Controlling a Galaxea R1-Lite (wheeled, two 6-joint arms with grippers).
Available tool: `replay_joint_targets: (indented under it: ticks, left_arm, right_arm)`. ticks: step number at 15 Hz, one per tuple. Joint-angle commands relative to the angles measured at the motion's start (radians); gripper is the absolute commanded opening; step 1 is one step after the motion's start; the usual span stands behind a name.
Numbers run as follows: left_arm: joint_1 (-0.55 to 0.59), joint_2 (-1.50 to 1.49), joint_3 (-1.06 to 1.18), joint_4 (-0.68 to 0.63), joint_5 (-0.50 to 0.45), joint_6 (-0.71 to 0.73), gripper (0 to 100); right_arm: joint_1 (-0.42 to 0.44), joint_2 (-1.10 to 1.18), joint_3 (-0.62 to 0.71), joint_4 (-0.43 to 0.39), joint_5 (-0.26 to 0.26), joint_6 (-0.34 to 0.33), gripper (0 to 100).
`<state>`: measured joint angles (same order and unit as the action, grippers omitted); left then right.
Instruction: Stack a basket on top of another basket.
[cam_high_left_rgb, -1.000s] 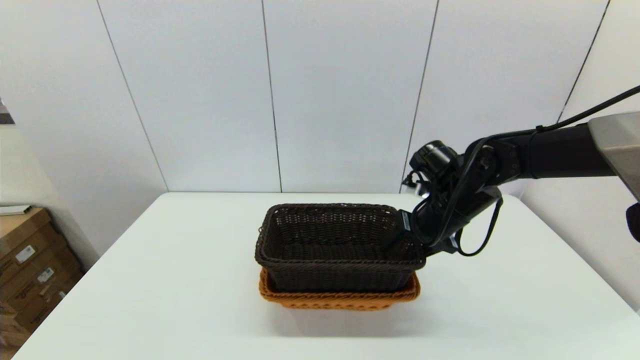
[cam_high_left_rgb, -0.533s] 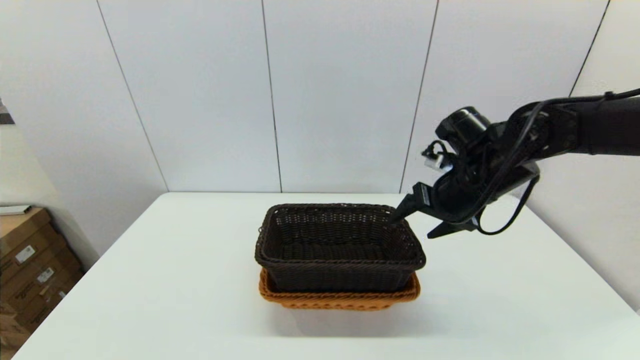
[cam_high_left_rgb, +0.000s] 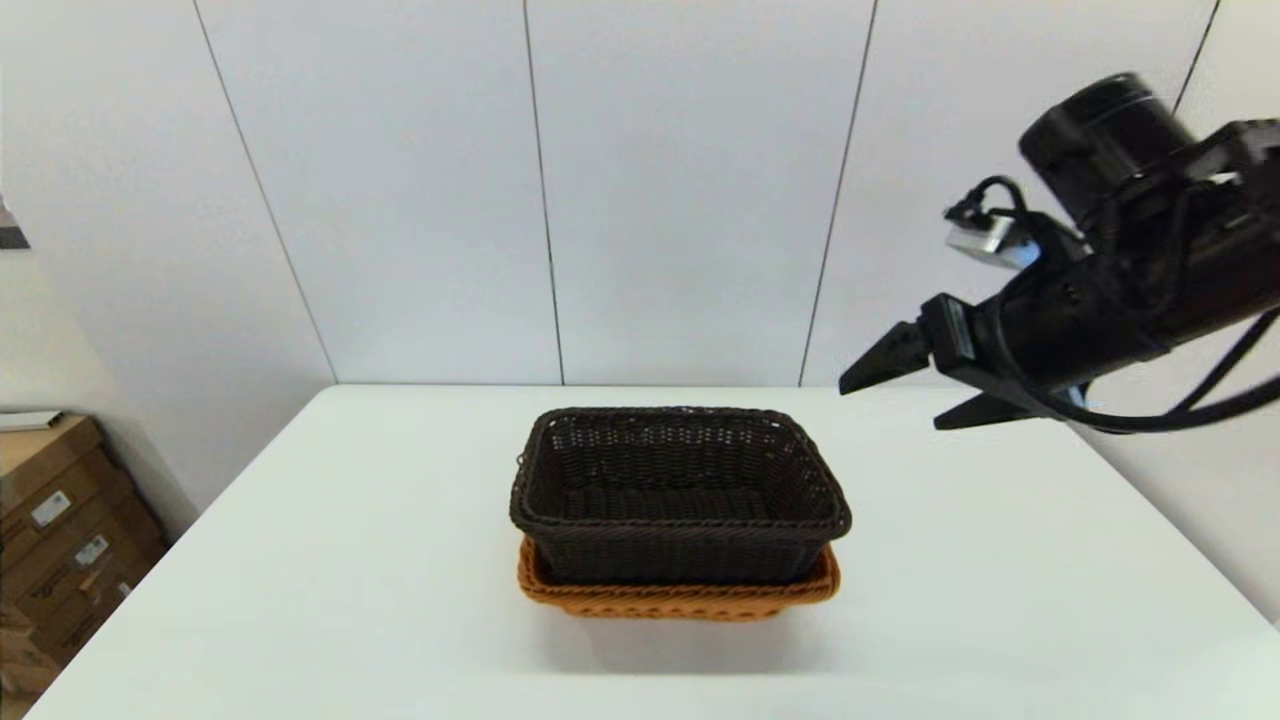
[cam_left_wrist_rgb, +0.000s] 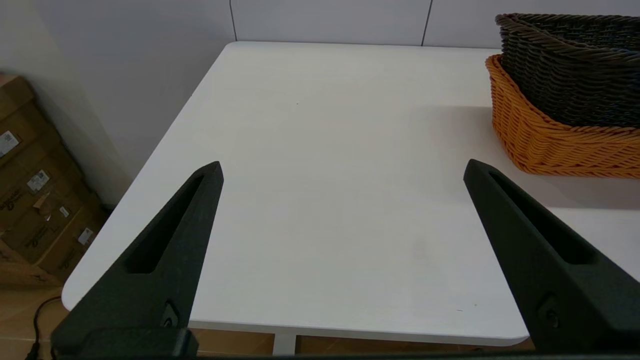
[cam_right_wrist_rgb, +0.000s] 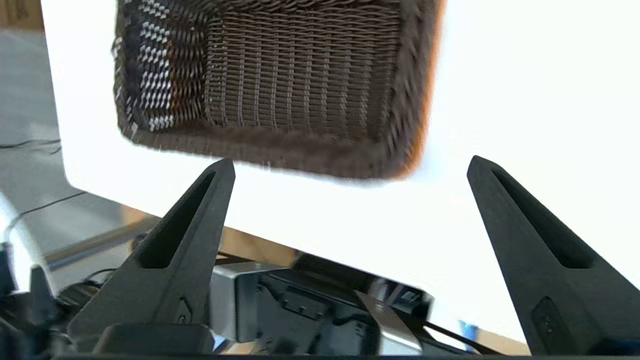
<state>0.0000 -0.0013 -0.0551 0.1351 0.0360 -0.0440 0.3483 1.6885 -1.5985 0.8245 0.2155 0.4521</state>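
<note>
Head view shows two rectangular woven baskets nested at the middle of the white desk (cam_high_left_rgb: 300, 560), about midway between its left and right edges. On top sits the dark basket (cam_high_left_rgb: 680, 495), nearly black wicker with open-weave sides that let light through and a thick braided rim, its floor a tighter, flatter weave. Under it lies the orange basket (cam_high_left_rgb: 680, 598), orange-tan wicker of much the same outline, of which only the braided rim and a strip of wall show below the dark one. The dark basket rests level inside the orange one, their long sides lined up. One gripper is at work: the right gripper (cam_high_left_rgb: 895, 395) hangs in the air over the desk's near right part, well apart from both baskets, its two tapered black fingers spread wide and holding nothing. Right wrist view looks down past those fingers onto the dark basket's ribbed interior, with a thin orange edge along one side. Left wrist view has the left gripper (cam_left_wrist_rgb: 342, 172) low near the desk's near left part, its two wedge-shaped matte fingers spread wide and empty, well clear of the stacked pair. Beside the desk's left edge, on the floor, stand brown cardboard boxes (cam_high_left_rgb: 55, 530) with small labels; plain pale wall panels (cam_high_left_rgb: 690, 190) rise behind the far edge.
</note>
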Motion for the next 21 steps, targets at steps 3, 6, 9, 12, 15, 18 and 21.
replay_joint_targets:
  ticks: [3, 6, 9, 12, 15, 18, 21]
  left_arm:
    - [0.0, 0.0, 0.0, 0.001, -0.001, 0.0, 100]
    - [0.0, 0.0, 0.0, 0.001, 0.001, 0.0, 100]
    - [0.0, 0.0, 0.0, 0.0, -0.001, 0.0, 100]
    - [0.0, 0.0, 0.0, 0.001, -0.001, 0.0, 100]
    - [0.0, 0.0, 0.0, 0.001, -0.001, 0.0, 100]
    - [0.0, 0.0, 0.0, 0.001, -0.001, 0.0, 100]
    - [0.0, 0.0, 0.0, 0.001, 0.001, 0.0, 100]
  right_arm:
    - [0.08, -0.622, 0.422, 0.016, -0.209, 0.005, 100]
    - [-0.009, -0.923, 0.591, 0.022, -0.214, -0.006, 100]
    - [-0.109, -1.093, 0.703, 0.035, -0.203, -0.026, 100]
    - [-0.163, -1.268, 0.812, 0.035, -0.186, -0.039, 100]
    - [-0.169, -1.379, 0.891, 0.036, -0.194, -0.039, 100]
    - [-0.175, -1.408, 0.916, 0.036, -0.197, -0.032, 100]
    - [-0.175, -1.408, 0.905, -0.002, -0.186, -0.041, 100]
